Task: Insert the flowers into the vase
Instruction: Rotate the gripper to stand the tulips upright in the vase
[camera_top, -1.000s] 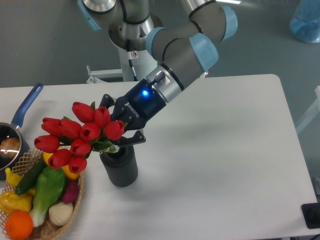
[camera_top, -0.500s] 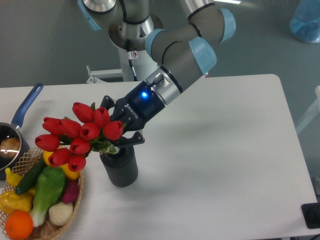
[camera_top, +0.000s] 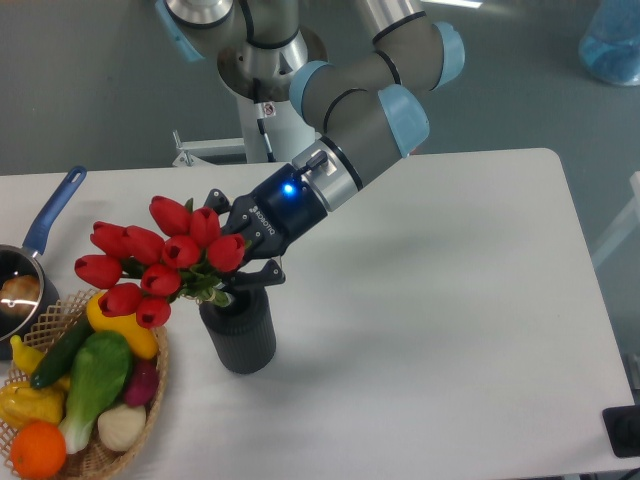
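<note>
The flowers (camera_top: 160, 262), a bunch of red closed tulips with short green stems, hang tilted to the left over the vase's mouth. The vase (camera_top: 240, 333) is a dark ribbed cylinder standing upright on the white table. My gripper (camera_top: 238, 262) reaches in from the upper right and is shut on the flowers at their stems, just above the vase's rim. The stem ends are hidden behind the tulip heads and my fingers, so I cannot tell if they are inside the vase.
A wicker basket (camera_top: 145, 418) of colourful vegetables sits at the front left, touching distance from the vase. A blue-handled saucepan (camera_top: 38, 252) stands at the left edge. The arm's base (camera_top: 262, 60) is behind the table.
The bunch has lifted slightly and shifted a little right, rising off the basket vegetables. The arm's elbow has moved a bit left.
</note>
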